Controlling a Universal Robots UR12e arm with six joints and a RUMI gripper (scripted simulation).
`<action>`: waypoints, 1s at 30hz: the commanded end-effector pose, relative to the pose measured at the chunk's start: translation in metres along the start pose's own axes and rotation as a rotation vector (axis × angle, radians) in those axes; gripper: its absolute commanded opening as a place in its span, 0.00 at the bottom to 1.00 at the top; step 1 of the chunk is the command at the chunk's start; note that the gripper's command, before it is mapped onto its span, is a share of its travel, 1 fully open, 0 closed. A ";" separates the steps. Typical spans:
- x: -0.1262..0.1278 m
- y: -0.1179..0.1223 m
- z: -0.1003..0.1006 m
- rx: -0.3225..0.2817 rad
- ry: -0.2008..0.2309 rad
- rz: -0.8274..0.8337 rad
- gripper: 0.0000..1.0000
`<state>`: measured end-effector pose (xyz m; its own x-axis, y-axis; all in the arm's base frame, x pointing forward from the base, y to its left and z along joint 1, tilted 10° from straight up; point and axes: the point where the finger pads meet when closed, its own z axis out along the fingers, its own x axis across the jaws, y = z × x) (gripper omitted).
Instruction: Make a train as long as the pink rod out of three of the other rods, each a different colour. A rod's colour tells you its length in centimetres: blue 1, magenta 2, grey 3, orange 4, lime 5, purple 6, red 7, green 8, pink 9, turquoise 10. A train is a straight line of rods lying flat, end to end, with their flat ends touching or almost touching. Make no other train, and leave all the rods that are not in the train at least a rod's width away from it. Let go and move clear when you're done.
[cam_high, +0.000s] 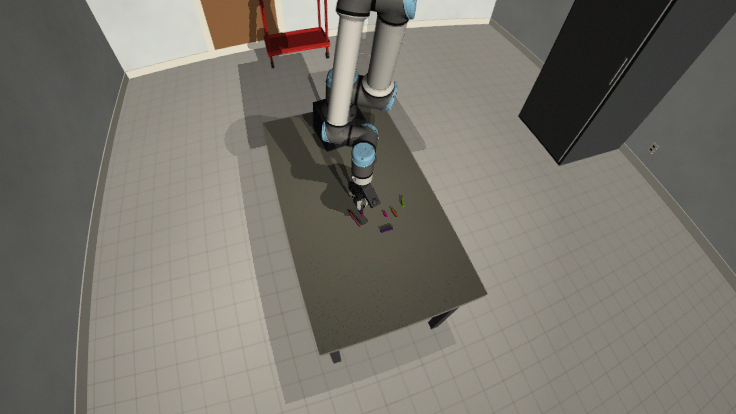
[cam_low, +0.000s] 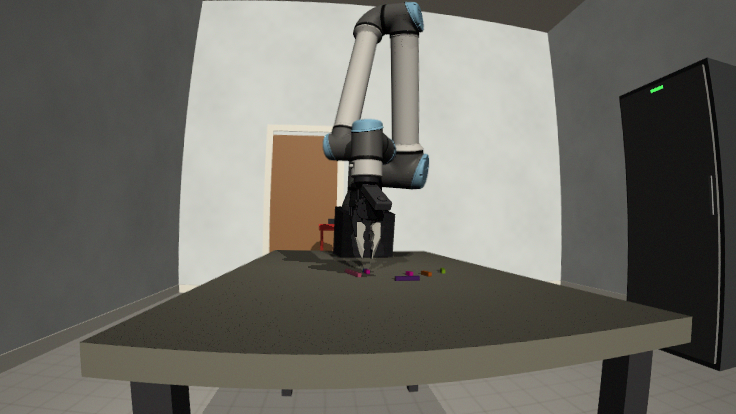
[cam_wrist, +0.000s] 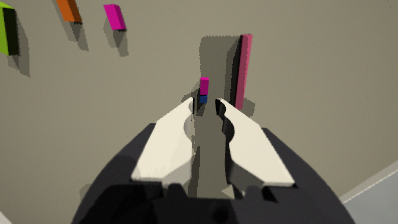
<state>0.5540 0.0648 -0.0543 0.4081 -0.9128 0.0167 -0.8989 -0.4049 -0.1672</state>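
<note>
The pink rod (cam_wrist: 243, 70) lies flat on the table, also seen in the top view (cam_high: 355, 218). Beside it, a short magenta rod (cam_wrist: 204, 85) and a small blue rod (cam_wrist: 203, 99) lie end to end, parallel to the pink rod. My gripper (cam_wrist: 204, 99) points down over the blue rod. Its fingers stand slightly apart, with a gap on each side of the blue rod. A purple rod (cam_high: 386, 228), an orange rod (cam_wrist: 69, 10), a lime rod (cam_wrist: 7, 25) and a second magenta rod (cam_wrist: 115, 16) lie apart to one side.
The rods sit near the middle of a dark table (cam_high: 360, 231). The arm's base (cam_high: 321, 128) stands at the table's far end. A black cabinet (cam_high: 607, 72) and a red cart (cam_high: 295, 38) stand away from the table.
</note>
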 end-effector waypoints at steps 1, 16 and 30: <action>0.000 0.000 -0.022 -0.001 -0.001 0.000 0.14; 0.000 0.000 -0.050 -0.001 -0.001 0.000 1.00; 0.000 0.000 -0.050 -0.001 -0.001 0.000 1.00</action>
<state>0.5458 0.0620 -0.0052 0.4084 -0.9127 0.0151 -0.8992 -0.4051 -0.1653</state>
